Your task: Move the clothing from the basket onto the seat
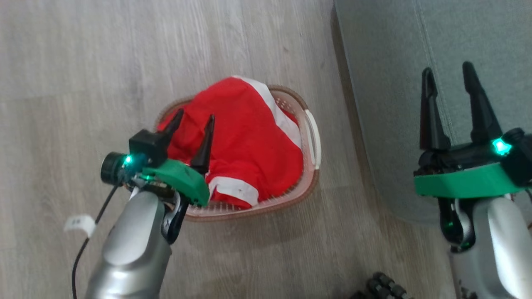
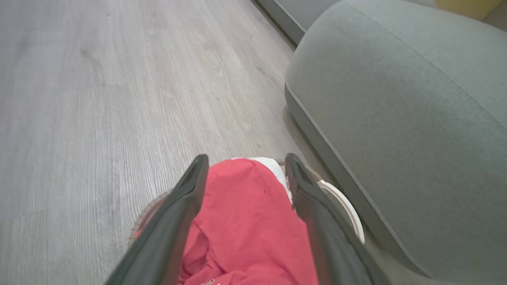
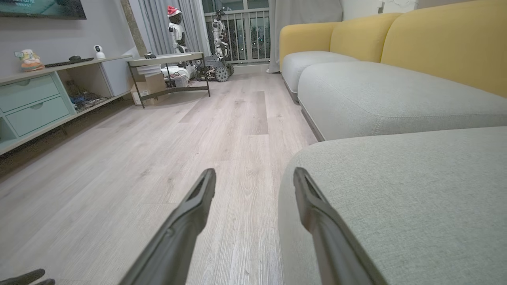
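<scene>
The head view looks steeply down on the basket (image 1: 291, 198) and the seat (image 1: 386, 83). The left wrist view, close above, shares both. The right wrist view looks level along the seat.

1. The clothing (image 1: 245, 141) covers the inside of the basket (image 1: 312, 182) and much of its rim. Whatever lies under the top layer is hidden.
2. The left gripper (image 1: 195, 114) and its wrist block the basket's near-left corner. Whether its fingertips touch the cloth cannot be told.
3. The seat (image 1: 386, 83) is cut off by the top and right edges of the head view.
4. A dark knobbly object (image 1: 384, 286) is cut by that view's bottom edge, and what it is cannot be told.
5. In the right wrist view a dark shape (image 3: 23, 277) is clipped at the lower-left corner. The small items (image 3: 31, 60) on the shelf (image 3: 59, 66) are too small to make out.
</scene>
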